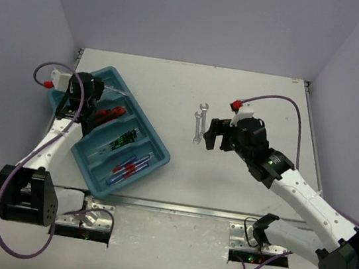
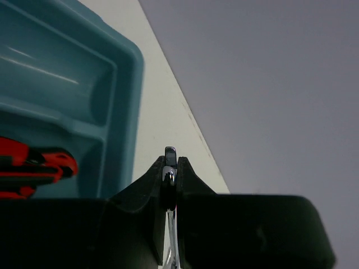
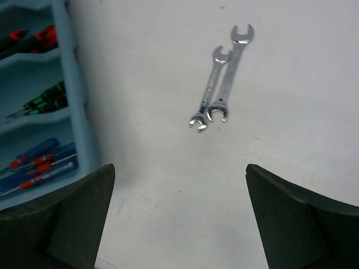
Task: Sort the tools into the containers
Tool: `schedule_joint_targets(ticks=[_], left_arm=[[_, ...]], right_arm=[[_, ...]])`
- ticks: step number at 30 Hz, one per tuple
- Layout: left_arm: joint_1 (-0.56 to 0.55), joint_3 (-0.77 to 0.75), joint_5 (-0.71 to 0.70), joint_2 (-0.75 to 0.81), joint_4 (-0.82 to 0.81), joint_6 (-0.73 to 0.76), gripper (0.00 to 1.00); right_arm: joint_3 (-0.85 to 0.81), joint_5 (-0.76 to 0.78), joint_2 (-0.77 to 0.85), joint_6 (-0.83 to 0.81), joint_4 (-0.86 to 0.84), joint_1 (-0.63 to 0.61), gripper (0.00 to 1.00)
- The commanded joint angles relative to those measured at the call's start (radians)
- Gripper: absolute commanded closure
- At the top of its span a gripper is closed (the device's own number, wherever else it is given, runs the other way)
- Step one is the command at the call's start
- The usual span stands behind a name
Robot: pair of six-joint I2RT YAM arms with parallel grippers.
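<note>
The teal tray lies at the left, holding red-handled pliers, black screwdrivers with green marks and blue-and-red screwdrivers in separate compartments. My left gripper is shut on a small silver wrench, held above the tray's far end. Two silver wrenches lie side by side on the table; they also show in the right wrist view. My right gripper is open and empty, just right of them.
The white table is walled by grey panels at the back and sides. The tray's far compartment shows bare in the left wrist view. The arm bases sit at the near edge.
</note>
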State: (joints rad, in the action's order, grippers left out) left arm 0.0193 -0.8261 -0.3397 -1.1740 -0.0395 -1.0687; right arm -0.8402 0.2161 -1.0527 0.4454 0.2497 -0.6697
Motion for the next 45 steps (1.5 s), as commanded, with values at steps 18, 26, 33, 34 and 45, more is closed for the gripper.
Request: schedule_joint_targets(ticks=[18,26,33,34,45], left_arm=[[0.256,-0.113,-0.272,-0.503,-0.186,-0.457,0.79],[0.260,-0.130,-0.218,-0.478,-0.183,-0.401,0.01],[0.259,-0.143,-0.093,-0.307,-0.129,-0.328,0.00],[0.259,-0.161,-0.069,-0.287,-0.083,-0.316,0.00],[0.258,0.095,0.454,0.307,-0.019,-0.003,0.00]], right_arm=[[0.077,-0.158,-0.028,0.020,-0.077,0.051,0.02],[0.046,-0.175,-0.088,0.019,-0.063,0.050,0.02],[-0.160,-0.087,-0.338,0.065,0.099,0.085,0.03],[-0.197,-0.089,-0.387,0.071,0.100,0.103,0.03],[-0.677,-0.023,-0.985,0.008,0.224,0.209,0.47]])
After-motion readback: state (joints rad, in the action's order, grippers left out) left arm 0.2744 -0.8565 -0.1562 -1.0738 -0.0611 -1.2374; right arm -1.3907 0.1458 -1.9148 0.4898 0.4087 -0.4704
